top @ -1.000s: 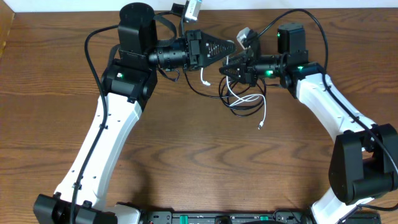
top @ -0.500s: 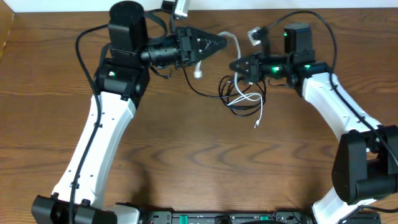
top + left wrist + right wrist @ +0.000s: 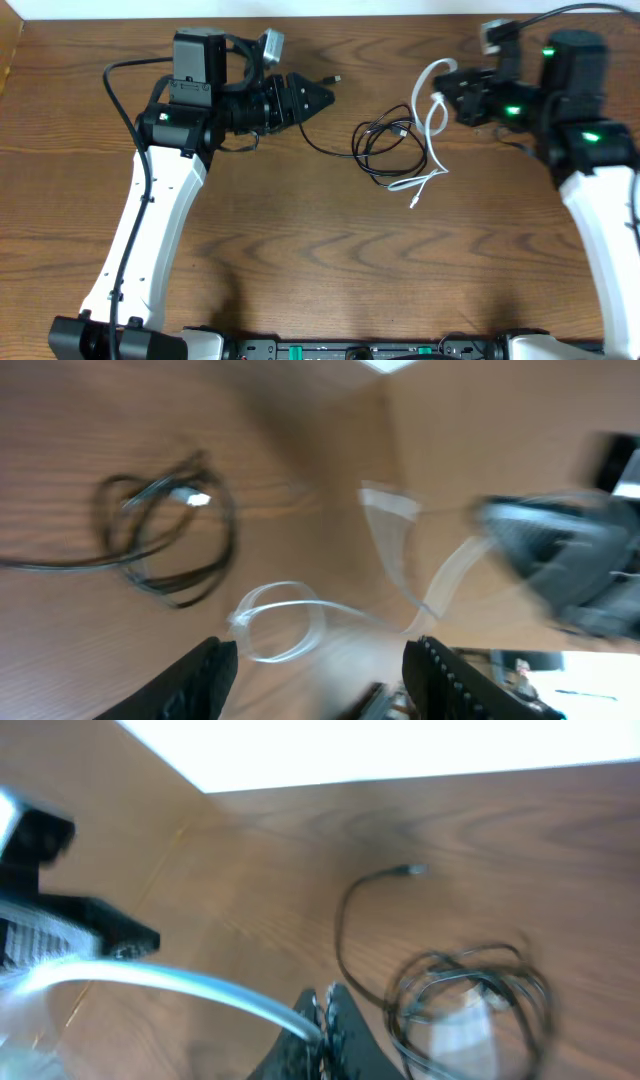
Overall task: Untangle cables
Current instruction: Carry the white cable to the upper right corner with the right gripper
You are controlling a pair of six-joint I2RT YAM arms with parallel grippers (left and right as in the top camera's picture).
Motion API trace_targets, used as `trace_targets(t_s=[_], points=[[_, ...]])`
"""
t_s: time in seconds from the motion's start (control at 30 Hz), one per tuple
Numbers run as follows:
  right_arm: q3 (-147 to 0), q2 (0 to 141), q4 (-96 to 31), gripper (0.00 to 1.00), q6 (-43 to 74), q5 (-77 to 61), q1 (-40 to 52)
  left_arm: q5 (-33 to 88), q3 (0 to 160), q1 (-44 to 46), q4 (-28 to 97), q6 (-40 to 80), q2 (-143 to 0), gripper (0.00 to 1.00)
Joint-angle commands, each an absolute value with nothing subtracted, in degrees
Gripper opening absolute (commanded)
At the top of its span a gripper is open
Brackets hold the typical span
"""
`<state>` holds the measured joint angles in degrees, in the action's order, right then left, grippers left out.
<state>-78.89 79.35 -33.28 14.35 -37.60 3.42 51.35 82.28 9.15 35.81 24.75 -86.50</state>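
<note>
Overhead view: separation is partly complete. The white cable [image 3: 431,120] is clamped near one end in the right tool [image 3: 450,95], whose jaws are closed on it. The right wrist view confirms this, showing the cord running straight into the shut fingertips. From the grip the cord forms an arch beside the tool and runs down to the bench [image 3: 300,250]. Its free end lies just beside the lower edge of the black cable [image 3: 358,142]. It cannot be determined whether the white tail crosses the coil's lowest strand or merely touches it.

The black cable rests in loose overlapping loops at mid-bench, between the two arms. One tail runs left and up to a small plug [image 3: 336,78] near the left tool [image 3: 316,96]. The left tool is open and holds nothing; the left wrist view shows its fingers spread with nothing gripped between them.

Remaining work, as judged: draw the white tail fully clear of the coil, then lay the cords well apart.

Materials: both cords are thin, round and limp. The white cord looks glossy, the black one too. The bench surface is smooth brown wood grain.
</note>
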Motion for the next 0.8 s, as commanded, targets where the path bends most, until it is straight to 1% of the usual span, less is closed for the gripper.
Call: trace_targets(t_s=[0.0,0.17,0.27,0.37,0.53,0.63,0.77], points=[[-85.54,77.91,-39.79,0.01,14.57,-26.13,1.56,43.51,82.17,9.02,38.46,18.22,-85.95,0.59],[-99.66,82.17,-52.51,0.01,11.64,-17.87,-0.75,41.23,82.17,9.02,40.25,17.58,-85.95,0.58],[-108.57,87.42,-56.66,0.01,10.41,-15.38,-2.61,41.23,82.17,9.02,40.25,17.58,-85.95,0.58],[-116.36,93.27,-57.80,0.01,10.13,-11.62,-4.69,41.25,82.17,9.02,40.34,17.58,-85.95,0.59],[-126.69,103.88,-53.95,0.01,9.98,-3.11,-9.02,41.23,82.17,9.02,40.23,17.61,-85.95,0.58],[-128.18,108.62,-48.31,0.01,9.96,1.69,-12.01,40.47,82.06,9.08,40.27,17.61,-85.95,0.59],[-128.18,114.32,-40.07,0.01,8.49,3.60,-16.82,39.07,81.95,9.08,40.29,17.58,-85.95,0.58]])
